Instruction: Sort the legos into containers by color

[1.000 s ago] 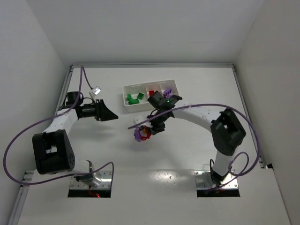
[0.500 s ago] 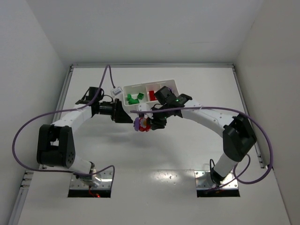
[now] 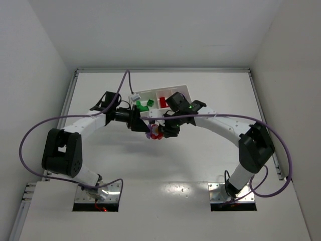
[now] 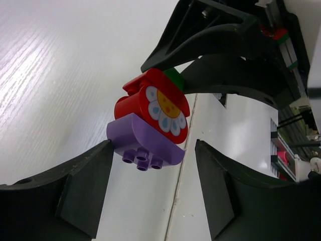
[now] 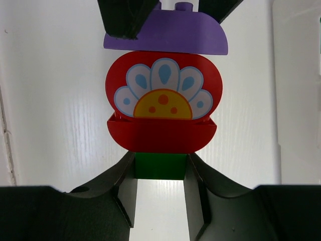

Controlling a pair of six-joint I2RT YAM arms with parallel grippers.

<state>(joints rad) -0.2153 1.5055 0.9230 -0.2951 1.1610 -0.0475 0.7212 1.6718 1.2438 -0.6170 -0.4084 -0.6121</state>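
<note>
Over the desk (image 3: 200,160), just on the near side of the tray (image 3: 186,90), one clump (image 3: 154,133) of legos is held up off the surface. The right pincer (image 5: 160,170) is clamped on the green block (image 5: 160,166) at one end. The left pincer (image 4: 153,150) stands open, straddling the purple brick (image 4: 145,145) at the other.

The step looks to be parting purple from red. Close squarely on purple's flat sides, clear of the studs, then peel at an angle while the right holds firm.

The desk is matt white with faint grain, and the tray is thin white plastic. The bricks are glossy hard plastic: purple is a half-round slab, and the red brick (image 4: 160,108) is domed with a printed flower.
</note>
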